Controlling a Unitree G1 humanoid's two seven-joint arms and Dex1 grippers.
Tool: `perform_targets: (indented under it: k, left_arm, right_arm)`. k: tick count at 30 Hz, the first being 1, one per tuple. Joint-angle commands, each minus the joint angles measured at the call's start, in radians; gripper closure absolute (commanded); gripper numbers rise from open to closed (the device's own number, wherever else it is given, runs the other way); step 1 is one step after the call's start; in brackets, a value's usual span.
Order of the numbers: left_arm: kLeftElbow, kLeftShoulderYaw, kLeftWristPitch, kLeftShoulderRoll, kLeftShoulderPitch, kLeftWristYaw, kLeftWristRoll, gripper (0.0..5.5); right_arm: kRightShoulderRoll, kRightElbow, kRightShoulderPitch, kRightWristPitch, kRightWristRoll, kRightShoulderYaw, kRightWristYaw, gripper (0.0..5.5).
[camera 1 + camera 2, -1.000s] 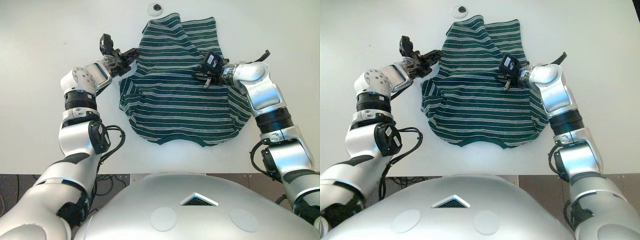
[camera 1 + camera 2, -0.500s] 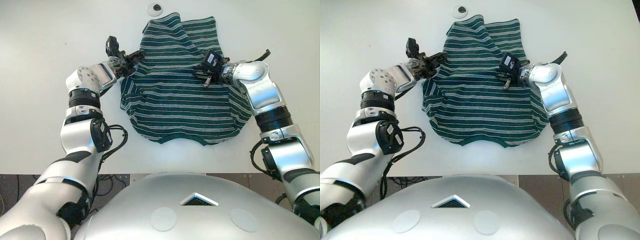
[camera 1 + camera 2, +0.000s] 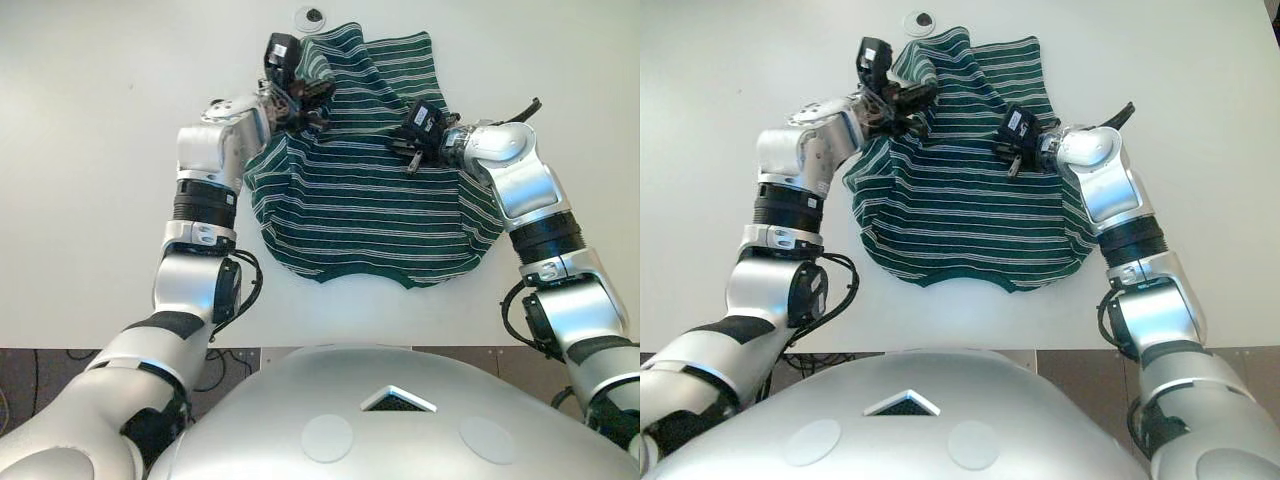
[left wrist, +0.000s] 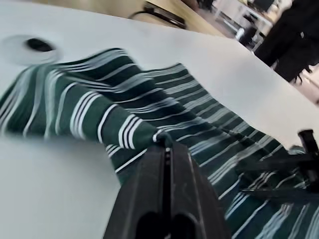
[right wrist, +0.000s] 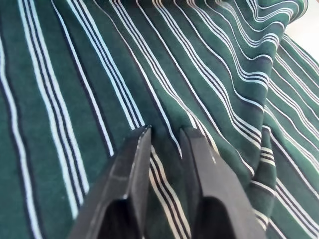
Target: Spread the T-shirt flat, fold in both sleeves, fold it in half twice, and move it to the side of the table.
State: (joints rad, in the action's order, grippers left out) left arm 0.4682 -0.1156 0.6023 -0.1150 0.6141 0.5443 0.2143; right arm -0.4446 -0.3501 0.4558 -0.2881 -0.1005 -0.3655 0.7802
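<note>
A dark green T-shirt (image 3: 370, 215) with white stripes lies on the white table (image 3: 90, 260), its collar towards me. My left gripper (image 3: 303, 100) hovers over the shirt's far left part, shut on the left side edge, which it holds lifted and drawn inwards over the body. The left wrist view has the fingers (image 4: 167, 147) closed on a fold of striped cloth. My right gripper (image 3: 408, 152) rests on the shirt's right middle. In the right wrist view it (image 5: 166, 135) stands nearly closed, with nothing held between its fingers.
A small round white disc with a dark centre (image 3: 312, 16) lies on the table just beyond the shirt's far edge. Bare white tabletop stretches to the left (image 3: 80, 120) and right (image 3: 590, 80) of the shirt. The table's front edge runs close to me.
My left gripper has swung from the shirt's left edge up and to the right, carrying that edge over the shirt. The right arm has kept still.
</note>
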Motion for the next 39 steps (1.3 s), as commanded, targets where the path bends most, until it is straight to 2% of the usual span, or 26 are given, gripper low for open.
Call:
perform_targets:
  k: [1,6,10,13,14,17,20,23,26,34,39]
  left_arm:
    - [0.004,-0.186,-0.021,0.033,-0.035,0.001,-0.130,5.46]
    - [-0.063,-0.156,0.027,0.029,-0.062,0.013,-0.102,4.61]
    - [-0.223,0.061,0.168,-0.003,-0.046,0.067,0.104,4.61]
    - [-0.213,0.167,0.215,-0.056,0.004,0.055,0.166,4.61]
    - [-0.176,0.176,0.206,-0.072,0.022,0.050,0.158,4.61]
    - [0.004,0.161,0.130,-0.094,0.086,0.049,0.108,5.12]
    - [0.299,0.204,0.030,-0.076,0.203,0.055,0.103,5.47]
    - [0.556,0.232,-0.046,-0.072,0.294,0.023,0.082,5.47]
    - [0.743,0.210,-0.113,-0.088,0.315,-0.081,0.000,5.47]
    - [0.843,0.187,-0.208,-0.145,0.292,-0.122,-0.112,5.47]
    - [0.823,0.274,-0.209,-0.147,0.340,0.019,-0.035,5.47]
  right_arm:
    - [-0.018,-0.024,-0.075,-0.069,-0.056,-0.062,0.023,4.49]
    - [-0.017,-0.011,-0.085,-0.078,-0.059,-0.065,0.021,4.49]
    - [-0.024,-0.001,-0.094,-0.091,-0.061,-0.074,0.035,4.49]
    - [-0.035,0.002,-0.102,-0.092,-0.065,-0.084,0.047,4.49]
    - [-0.036,0.002,-0.102,-0.092,-0.065,-0.085,0.047,4.49]
    - [-0.032,-0.005,-0.093,-0.089,-0.065,-0.087,0.047,4.49]
    - [-0.028,-0.006,-0.082,-0.086,-0.069,-0.093,0.054,4.49]
    - [-0.025,-0.002,-0.076,-0.085,-0.072,-0.103,0.061,4.49]
    - [-0.021,0.007,-0.073,-0.084,-0.073,-0.106,0.062,4.49]
    - [-0.020,0.038,-0.092,-0.089,-0.078,-0.109,0.060,4.49]
    - [-0.021,0.050,-0.102,-0.094,-0.076,-0.109,0.061,4.49]
